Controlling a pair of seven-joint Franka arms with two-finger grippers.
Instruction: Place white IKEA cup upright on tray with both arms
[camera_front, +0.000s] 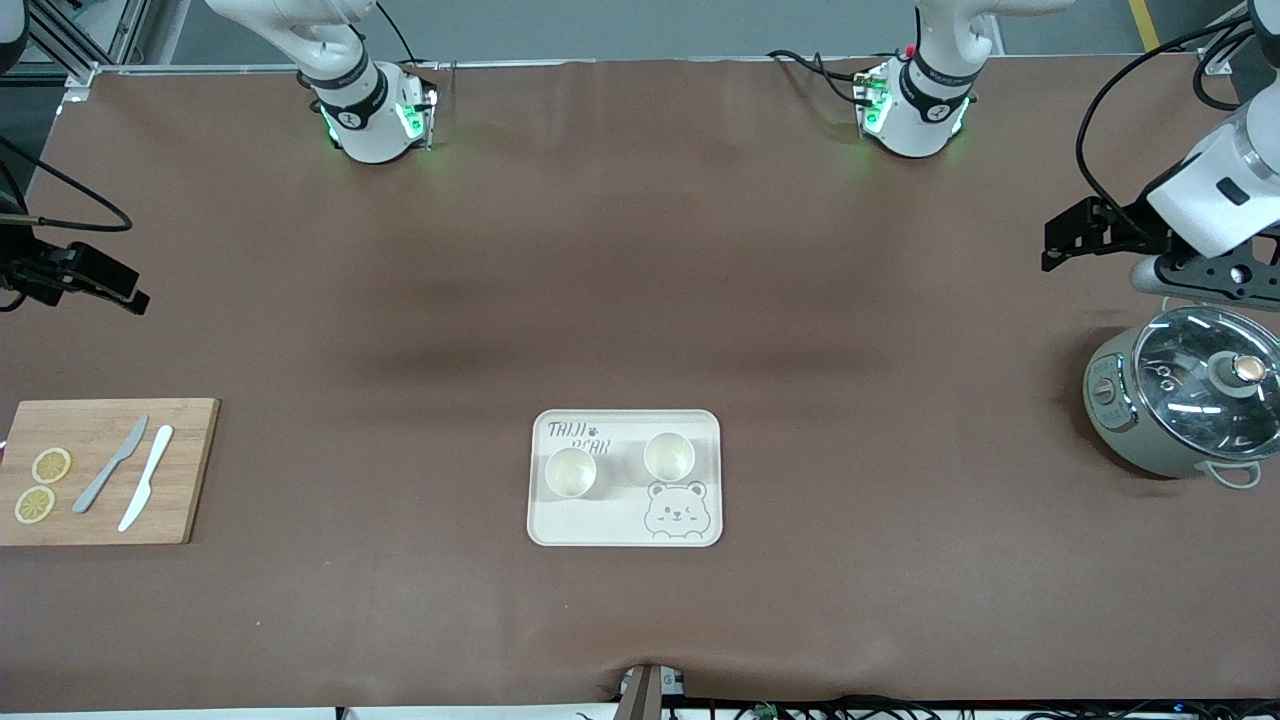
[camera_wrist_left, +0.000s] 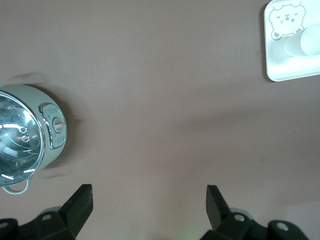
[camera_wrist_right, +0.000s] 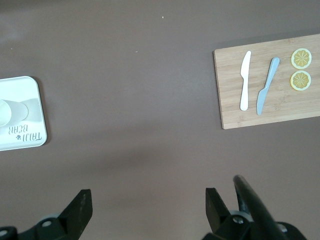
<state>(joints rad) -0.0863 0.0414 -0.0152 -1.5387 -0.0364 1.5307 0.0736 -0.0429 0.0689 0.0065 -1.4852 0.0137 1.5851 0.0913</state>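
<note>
Brown matte bench (camera_front: 640, 250), front view taken as the dial. A glass-lidded grey pot (camera_front: 1185, 400) stands at 3 o'clock and a wooden board (camera_front: 100, 470) at 9 o'clock. The cream tray (camera_front: 625, 540), which has a smooth raised rim and rounded corners, lies at 6 o'clock. A cup (camera_front: 570, 472) and a second cup (camera_front: 669, 456), both white, round and glossy, stand upright on it with their mouths up. The left tool (camera_wrist_left: 147, 192) hovers spread and empty over the bench at 12 o'clock of the pot. The right tool (camera_wrist_right: 147, 195) hovers spread and empty at 12 o'clock of the board. Placement appears complete. Any remaining motion is best kept high, clear of the lid knob and the light, easily tipped cups.
</note>
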